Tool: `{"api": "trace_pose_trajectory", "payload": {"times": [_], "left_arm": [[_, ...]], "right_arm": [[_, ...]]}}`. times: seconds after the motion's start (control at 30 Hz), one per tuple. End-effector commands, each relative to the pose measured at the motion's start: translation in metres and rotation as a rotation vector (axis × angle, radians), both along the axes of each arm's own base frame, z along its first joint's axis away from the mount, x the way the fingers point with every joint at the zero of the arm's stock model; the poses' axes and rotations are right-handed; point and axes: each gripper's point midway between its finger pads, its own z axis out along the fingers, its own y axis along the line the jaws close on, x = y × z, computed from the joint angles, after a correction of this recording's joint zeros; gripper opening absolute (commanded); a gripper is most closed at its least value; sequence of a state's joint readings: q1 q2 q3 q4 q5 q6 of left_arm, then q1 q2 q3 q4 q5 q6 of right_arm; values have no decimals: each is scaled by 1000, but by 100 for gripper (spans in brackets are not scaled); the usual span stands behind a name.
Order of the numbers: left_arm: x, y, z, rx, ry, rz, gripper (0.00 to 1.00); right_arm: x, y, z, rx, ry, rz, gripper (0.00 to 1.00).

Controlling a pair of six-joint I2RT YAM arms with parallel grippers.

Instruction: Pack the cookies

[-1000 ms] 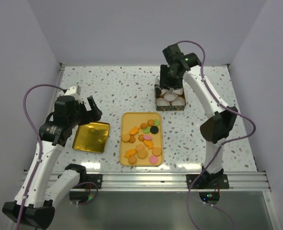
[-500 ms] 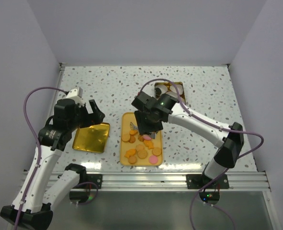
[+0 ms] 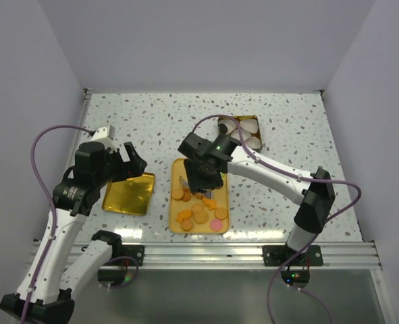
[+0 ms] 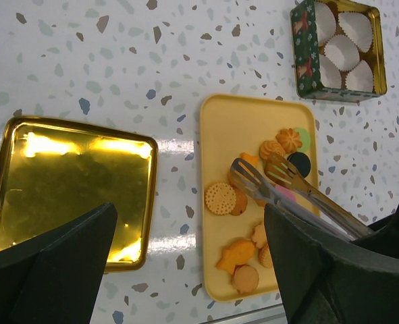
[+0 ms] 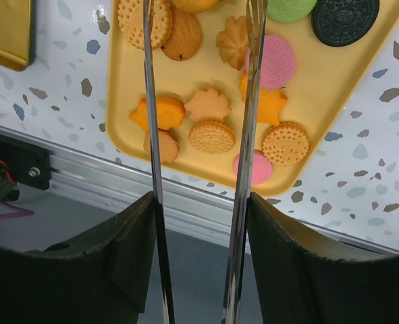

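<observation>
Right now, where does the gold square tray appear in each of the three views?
Top external: gold square tray, left of centre.
Left wrist: lower left, large.
Right wrist: only its corner, at the top left edge.
Shared landmark: the yellow tray holding the cookies, tongs over it, seen in all three.

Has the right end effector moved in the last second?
Yes. The right end effector, holding tongs, was over the tin at the far side; it is now nearer and leftward, above the tray.
</observation>
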State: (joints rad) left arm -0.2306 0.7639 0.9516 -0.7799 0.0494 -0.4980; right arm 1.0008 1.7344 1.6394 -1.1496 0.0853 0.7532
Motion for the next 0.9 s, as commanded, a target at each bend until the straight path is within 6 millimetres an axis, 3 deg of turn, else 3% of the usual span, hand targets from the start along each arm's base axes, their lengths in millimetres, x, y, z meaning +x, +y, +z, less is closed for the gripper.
{"api": "trace_pose_trajectory", "payload": {"times": [0.0,0.4,0.87], "left_arm": [[-3,4,9,-6,-41,27,96],[-1,7,7,11,-33,38,96],[-3,9,6,34,-31,25,96]], "right_arm": [[-1,12,5,52,6,-9,57],[1,26,-6,39,44,10,56],[-7,17,-8,-3,60,-4,51]]}}
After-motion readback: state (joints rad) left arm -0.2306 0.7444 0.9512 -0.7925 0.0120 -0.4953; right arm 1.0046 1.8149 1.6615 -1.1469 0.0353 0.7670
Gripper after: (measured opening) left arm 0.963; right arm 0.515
